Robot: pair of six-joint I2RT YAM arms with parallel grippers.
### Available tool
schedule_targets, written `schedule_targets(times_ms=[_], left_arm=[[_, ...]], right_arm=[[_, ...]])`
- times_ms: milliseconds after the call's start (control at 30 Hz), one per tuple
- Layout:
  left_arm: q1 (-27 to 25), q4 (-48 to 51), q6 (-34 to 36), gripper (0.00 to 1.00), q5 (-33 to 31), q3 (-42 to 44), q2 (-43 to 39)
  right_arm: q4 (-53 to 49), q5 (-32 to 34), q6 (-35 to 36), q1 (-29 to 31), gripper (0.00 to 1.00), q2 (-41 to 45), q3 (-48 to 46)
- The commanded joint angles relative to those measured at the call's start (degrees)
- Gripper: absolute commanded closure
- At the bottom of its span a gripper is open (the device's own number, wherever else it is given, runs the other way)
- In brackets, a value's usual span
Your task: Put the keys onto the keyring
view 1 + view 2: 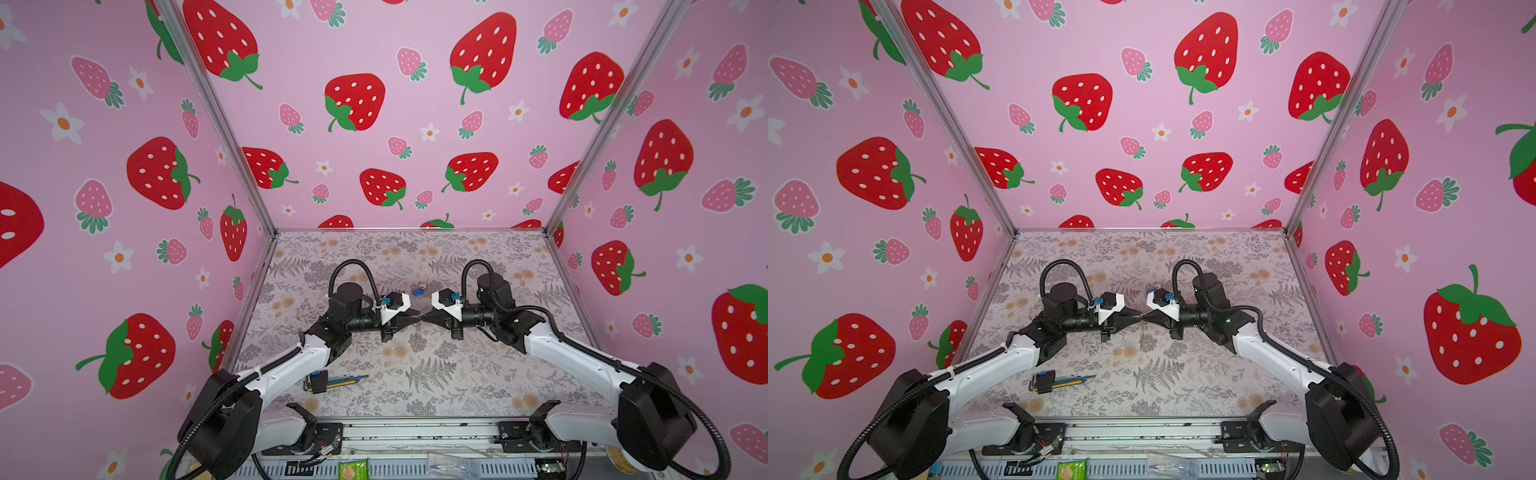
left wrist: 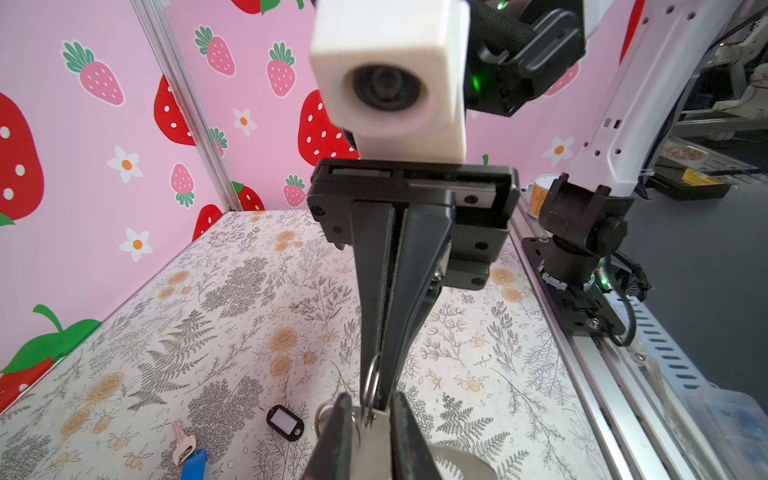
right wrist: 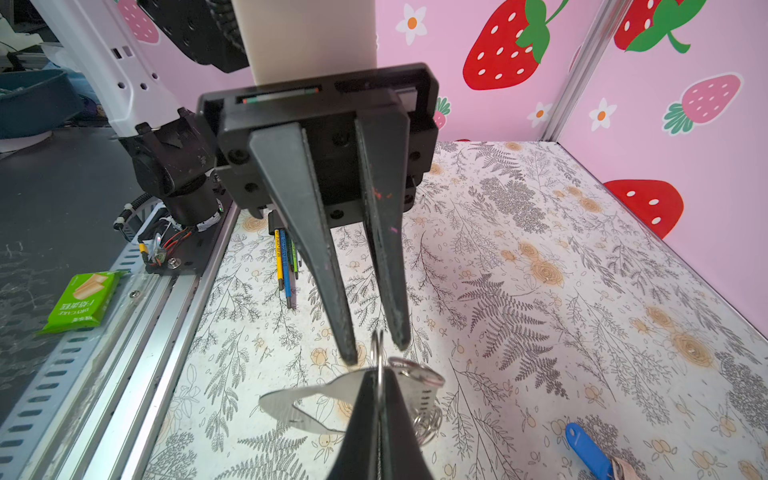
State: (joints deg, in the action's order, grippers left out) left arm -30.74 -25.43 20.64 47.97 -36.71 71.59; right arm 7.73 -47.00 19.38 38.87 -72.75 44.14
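Barely begun: the right gripper (image 3: 378, 376), jaws pressed together, pinches a ring of the keyring (image 3: 307, 401) aloft; the left gripper (image 3: 376, 353) stands with jaws parted, while the blue-tagged key (image 2: 189, 455) and black-rimmed key (image 2: 285, 422) lie unthreaded on the worktop (image 2: 208, 311).

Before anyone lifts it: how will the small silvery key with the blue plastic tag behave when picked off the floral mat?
The small silvery key with the blue plastic tag lies flat on the floral mat, so it may slide rather than lift. Key and tag look loosely linked; gripping one, the other likely dangles. Small and thin, probably light.
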Motion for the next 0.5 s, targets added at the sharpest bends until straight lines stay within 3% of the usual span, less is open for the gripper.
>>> schedule_targets(times_ms=[0, 300, 467], left_arm=[[0.1, 3.8, 2.7, 0.74, -1.6, -2.4, -1.8], [1.5, 6.6, 0.8, 0.69, -7.0, -1.4, -4.2], [3.6, 7.8, -8.6, 0.64, -12.6, -4.2, -0.8]], right_arm=[[1.5, 1.4, 1.5, 0.0, 0.96, 2.3, -1.1], [4.1, 9.2, 4.5, 0.0, 0.97, 5.3, -3.5], [1.9, 15.0, 2.1, -0.1, 0.97, 5.6, -3.7]])
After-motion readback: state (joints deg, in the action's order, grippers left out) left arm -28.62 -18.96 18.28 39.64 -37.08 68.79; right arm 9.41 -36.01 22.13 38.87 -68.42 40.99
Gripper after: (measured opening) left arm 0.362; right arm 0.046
